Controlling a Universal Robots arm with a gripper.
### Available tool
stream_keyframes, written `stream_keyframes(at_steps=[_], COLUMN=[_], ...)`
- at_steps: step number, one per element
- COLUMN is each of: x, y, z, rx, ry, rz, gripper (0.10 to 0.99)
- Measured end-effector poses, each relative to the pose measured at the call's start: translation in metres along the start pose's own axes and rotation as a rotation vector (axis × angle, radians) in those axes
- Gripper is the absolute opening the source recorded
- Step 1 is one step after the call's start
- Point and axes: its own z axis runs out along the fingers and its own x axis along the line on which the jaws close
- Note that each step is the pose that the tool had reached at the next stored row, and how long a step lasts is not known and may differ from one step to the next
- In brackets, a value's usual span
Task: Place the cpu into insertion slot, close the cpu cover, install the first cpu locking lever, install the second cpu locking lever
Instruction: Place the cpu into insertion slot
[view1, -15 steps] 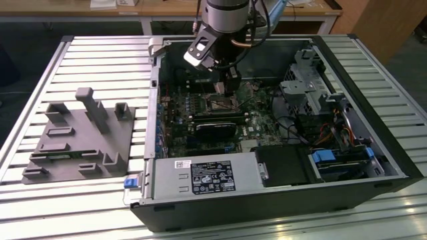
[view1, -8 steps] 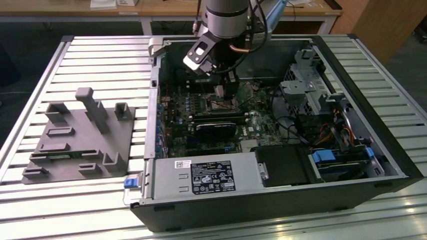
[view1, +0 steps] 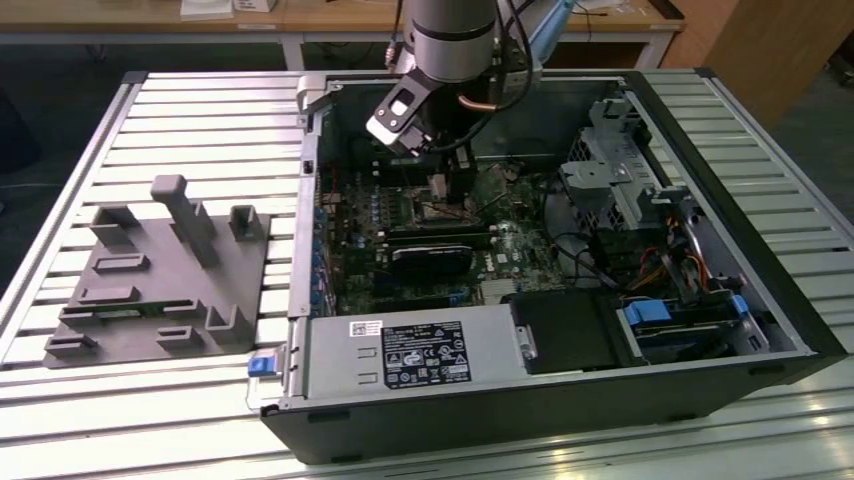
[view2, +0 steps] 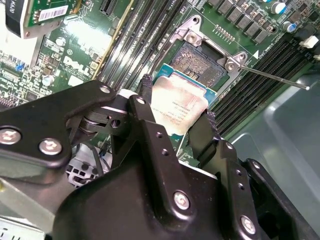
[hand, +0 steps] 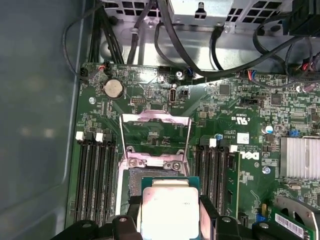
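Ribbed metal tabletop (view1: 174, 120) carrying an open computer case (view1: 534, 420) that lies on its side, with a grey moulded fixture (view1: 160, 280) beside it. The arm (view1: 454, 40) reaches down into the case. In the second wrist view the black pincer (view2: 178, 102) is closed on the cpu (view2: 175, 107), one finger on each of two opposite edges, with the silver top facing the camera. The cpu hangs over the near edge of the socket (view2: 197, 62) and overlaps it only partly; most of the socket's contact field shows bare beyond the chip. Whether the chip touches the socket cannot be told. In the first wrist view the cover (hand: 156, 118) stands raised on the far side of the socket. In the second wrist view a thin lever (view2: 275, 77) sticks out to one side of the socket, so the way in looks free. The step in hand seems to be seating the cpu. Doing it well probably means holding the chip level and square over the socket, matching its edges to the socket's frame, lowering it straight without sliding across the contacts, and keeping the fingers off the cover. A tilted or dragged chip could bend contacts.
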Motion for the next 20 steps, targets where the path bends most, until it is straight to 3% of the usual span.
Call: stream_keyframes(at_steps=[20], x=[0.0052], y=[-0.0010], z=[0.0144], rx=[0.001], ry=[-0.0001], rz=[0.002], gripper=[0.541])
